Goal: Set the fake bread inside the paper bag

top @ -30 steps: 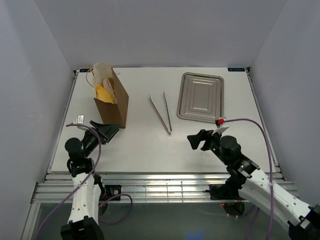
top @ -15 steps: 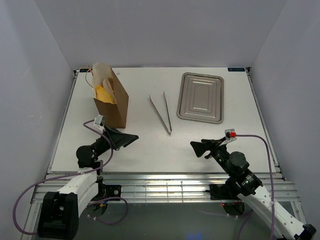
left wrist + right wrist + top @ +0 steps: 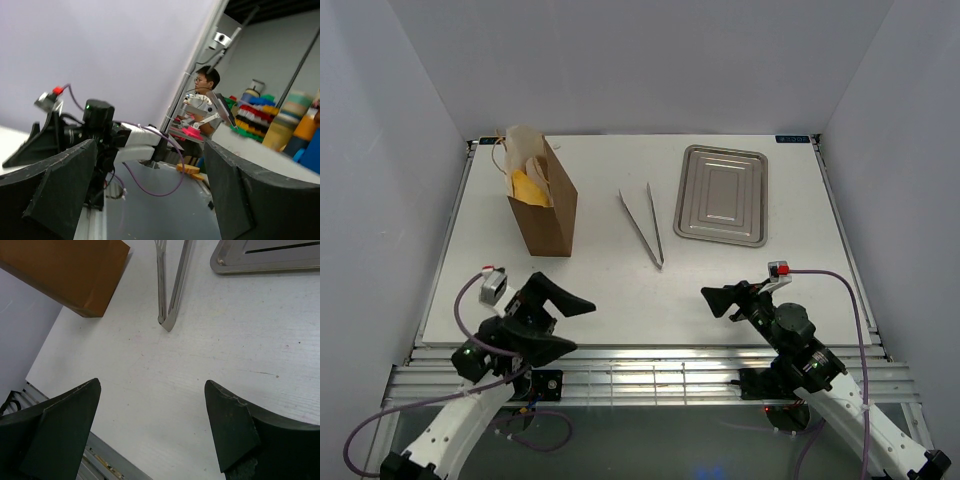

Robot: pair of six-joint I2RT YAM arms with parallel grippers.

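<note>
The brown paper bag stands upright at the back left of the table. Golden fake bread shows in its open top; I cannot tell the loaves apart. No bread lies on the table. My left gripper is open and empty, high above the table's front edge, well in front of the bag and pointing right. Its wrist view looks across at the right arm. My right gripper is open and empty over bare table near the front; its wrist view shows the bag's corner.
Silver tongs lie in the table's middle, also in the right wrist view. A flat steel tray lies at the back right, its corner in the right wrist view. White walls enclose the table.
My left gripper has drawn back from beside the bag to the table's front edge and turned to point right. My right gripper has drawn back a little toward the front.
</note>
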